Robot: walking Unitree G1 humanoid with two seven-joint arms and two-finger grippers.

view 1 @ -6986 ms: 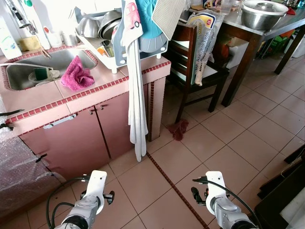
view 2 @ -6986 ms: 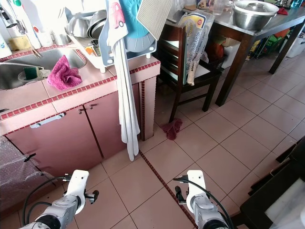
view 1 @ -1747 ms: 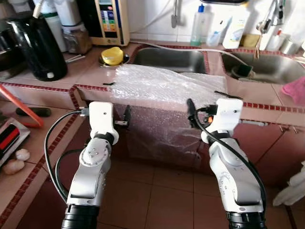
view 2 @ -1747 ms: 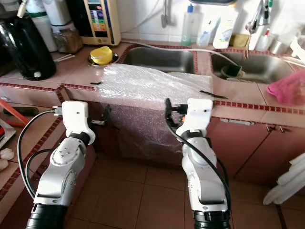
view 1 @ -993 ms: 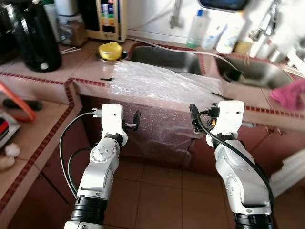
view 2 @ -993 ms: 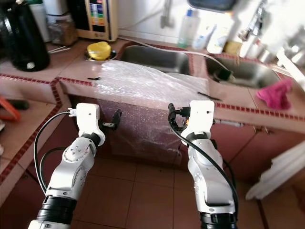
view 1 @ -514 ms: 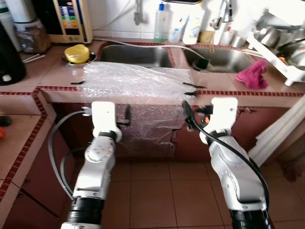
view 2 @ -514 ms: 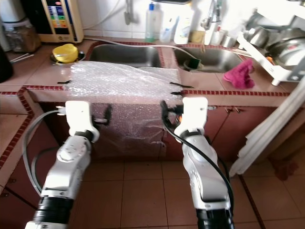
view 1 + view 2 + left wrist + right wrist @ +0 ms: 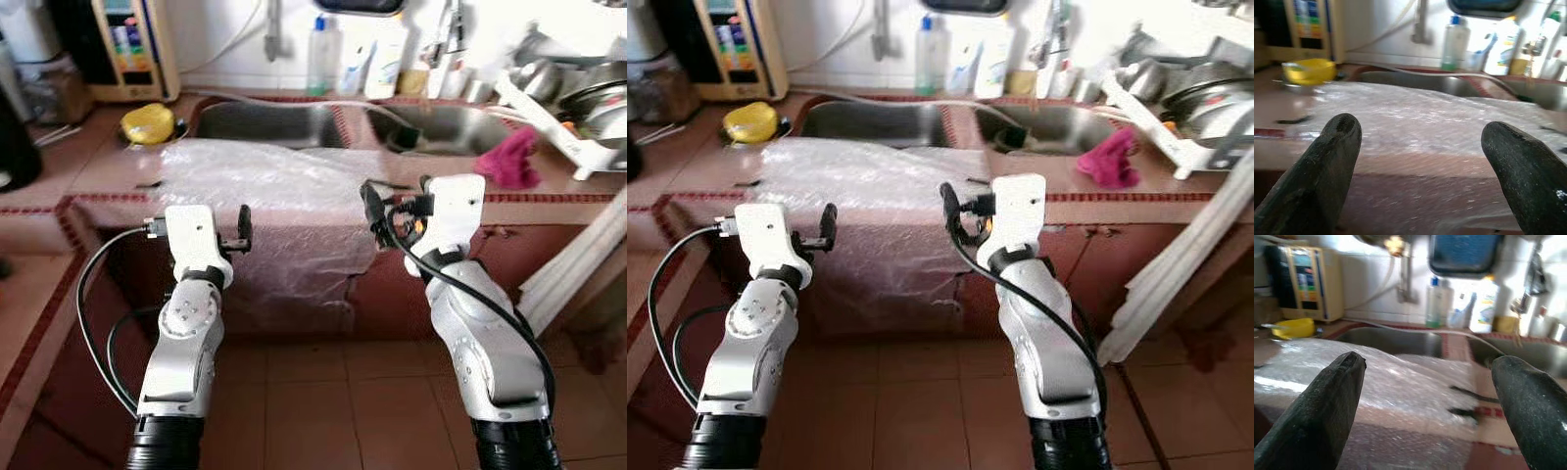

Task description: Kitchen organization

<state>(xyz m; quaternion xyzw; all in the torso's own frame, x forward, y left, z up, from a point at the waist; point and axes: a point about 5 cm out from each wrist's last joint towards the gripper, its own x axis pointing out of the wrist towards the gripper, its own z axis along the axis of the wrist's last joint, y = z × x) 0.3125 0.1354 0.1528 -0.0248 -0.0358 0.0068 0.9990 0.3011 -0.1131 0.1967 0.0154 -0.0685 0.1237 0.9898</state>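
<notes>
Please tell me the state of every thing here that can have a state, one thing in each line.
Clear bubble wrap sheet: draped over the counter edge, hanging down.
Pink cloth: crumpled on the counter.
Left gripper: open, empty.
Right gripper: open, empty.
Steel double sink: basins look dry.

Just ahead of the left gripper (image 9: pixel 242 227) and right gripper (image 9: pixel 370 204), whose fingers are black on silver arms with white wrist blocks, a clear, white-glinting sheet of bubble wrap (image 9: pixel 269 181) with a fine dotted texture drapes over a pink tiled counter (image 9: pixel 98 176) edged with a line of small dark-red tiles. Short black strips of tape (image 9: pixel 394 184) mark the wrap's corners. Beyond the right gripper lie two grey steel sink basins (image 9: pixel 269 122) and, further to its right, a crumpled magenta cloth (image 9: pixel 511 162). Beyond the left gripper sits a yellow bowl (image 9: pixel 147 122). Below both grippers, the floor (image 9: pixel 323 411) is reddish-brown square tile with dark grout lines.
</notes>
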